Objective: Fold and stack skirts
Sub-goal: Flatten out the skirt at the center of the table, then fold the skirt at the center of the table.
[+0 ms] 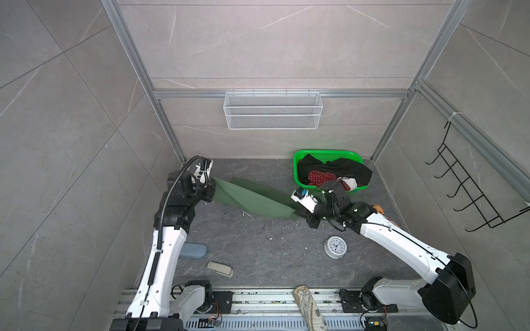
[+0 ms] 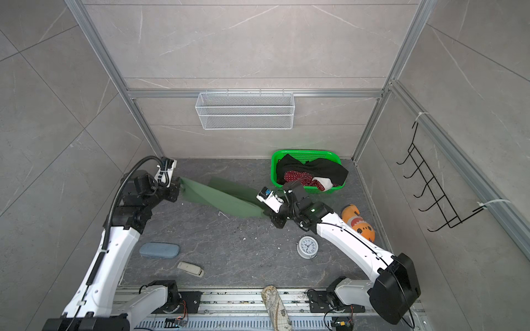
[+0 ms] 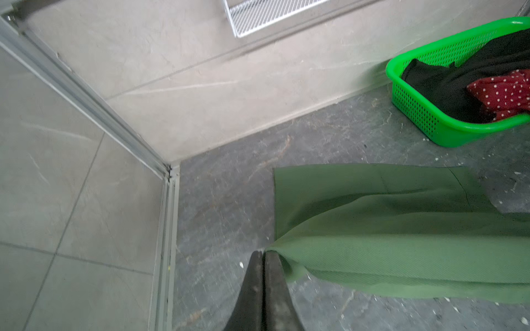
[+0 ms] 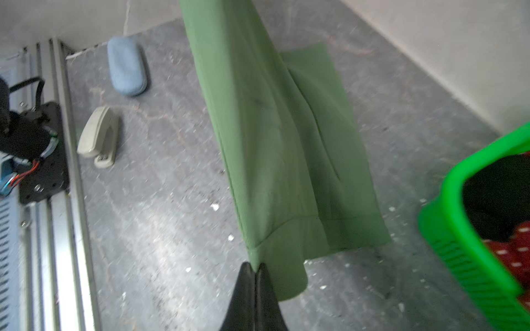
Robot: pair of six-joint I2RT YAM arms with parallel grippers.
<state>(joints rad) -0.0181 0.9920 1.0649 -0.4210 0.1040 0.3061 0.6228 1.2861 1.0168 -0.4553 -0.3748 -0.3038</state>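
Cloth is hanging between our two claws: we are holding the olive green skirt stretched across the far half of the tabletop. The left claw is pinching one end and the right claw the other. Both are looking fully closed, with only a thin fold of fabric caught at the tips. The free part is sagging below the taut edge; whether it is touching the tabletop we cannot tell.

We are judging this skirt to be light, limp and not fragile. Its matte, finely ribbed weave is likely giving our claws good friction, so slipping seems a small risk. A hold this close to the edge could pull out under a hard tug, though. The stitched band beside the right claw is looking like the firmest place to grip, being doubled cloth, and corners are suiting a fold best.

The black skirt and the red polka-dot skirt are lying crumpled in the perforated green plastic basket at the far right corner, the black one spilling over its rim.
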